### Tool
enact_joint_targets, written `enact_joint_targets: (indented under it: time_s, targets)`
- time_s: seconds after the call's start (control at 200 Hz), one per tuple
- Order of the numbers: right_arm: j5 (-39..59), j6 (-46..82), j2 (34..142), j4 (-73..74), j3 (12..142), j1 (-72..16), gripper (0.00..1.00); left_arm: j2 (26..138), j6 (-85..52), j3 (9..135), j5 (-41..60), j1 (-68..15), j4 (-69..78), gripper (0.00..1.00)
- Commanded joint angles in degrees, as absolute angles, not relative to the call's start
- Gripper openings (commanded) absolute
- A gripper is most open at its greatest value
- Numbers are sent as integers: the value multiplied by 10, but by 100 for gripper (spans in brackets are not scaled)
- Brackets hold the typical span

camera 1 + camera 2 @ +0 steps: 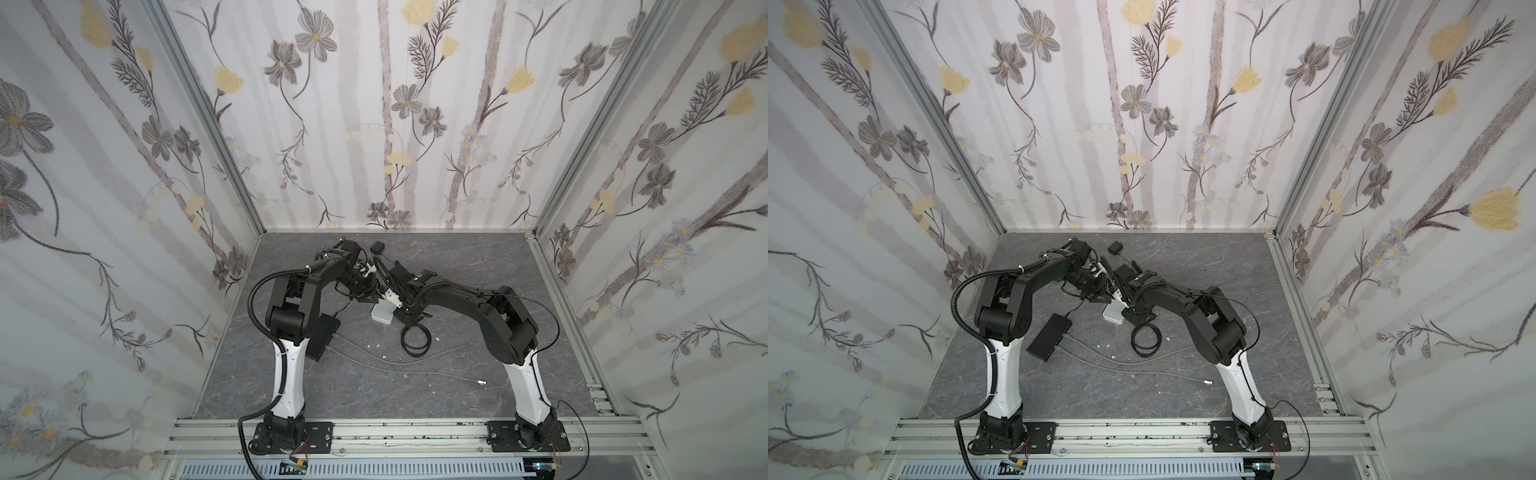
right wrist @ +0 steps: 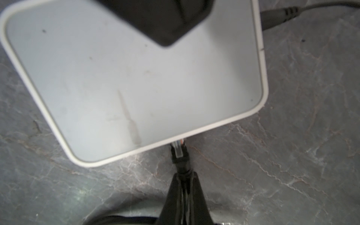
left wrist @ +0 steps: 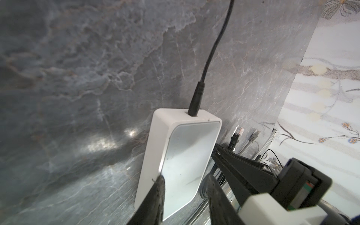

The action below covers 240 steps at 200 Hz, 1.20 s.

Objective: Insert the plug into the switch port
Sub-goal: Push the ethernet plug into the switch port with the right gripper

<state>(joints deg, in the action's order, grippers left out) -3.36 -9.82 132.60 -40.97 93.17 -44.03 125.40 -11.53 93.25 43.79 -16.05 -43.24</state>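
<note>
Lower centre, right wrist view: right gripper (image 2: 183, 181) clamped tight on plug (image 2: 178, 151) boot. Plug tip meets switch (image 2: 136, 78) lower edge; seating unclear. Beyond, left gripper (image 3: 185, 180) part-open, 2 fingers over switch top face. Step: insertion. Next: straight push, likely. Top views hide this contact; port face unseen anywhere.

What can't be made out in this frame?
Port: right wrist view, hidden beneath the switch rim; how deep the plug sits unclear.
Plug in both top views: too small, behind the right gripper.
Grip of the left gripper: left wrist view, jaws over the switch's top face, contact hidden.
</note>
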Motion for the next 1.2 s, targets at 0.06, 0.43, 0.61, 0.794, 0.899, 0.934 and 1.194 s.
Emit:
enact_joint_targets:
  time_s: [0.06,0.43,0.61,0.794,0.899,0.934,1.194]
  targets:
    - [-31,-103,1322,-377,923,-441,0,1236,-122,920,395,-156,-414,39]
    - [-33,-102,1316,-369,909,-440,0,1239,-136,913,403,-149,-387,39]
    - [-31,-102,1316,-369,914,-440,0,1264,-130,922,396,-155,-401,37]
    - [-30,-105,1320,-370,923,-440,0,1278,-110,927,386,-174,-423,35]
    - [-32,-110,1327,-371,940,-439,0,1290,-87,938,374,-189,-452,35]
    - [-32,-112,1327,-370,946,-439,0,1291,-84,937,373,-192,-454,35]
    - [31,-118,1321,-308,957,-426,0,1291,-77,924,370,-203,-458,34]
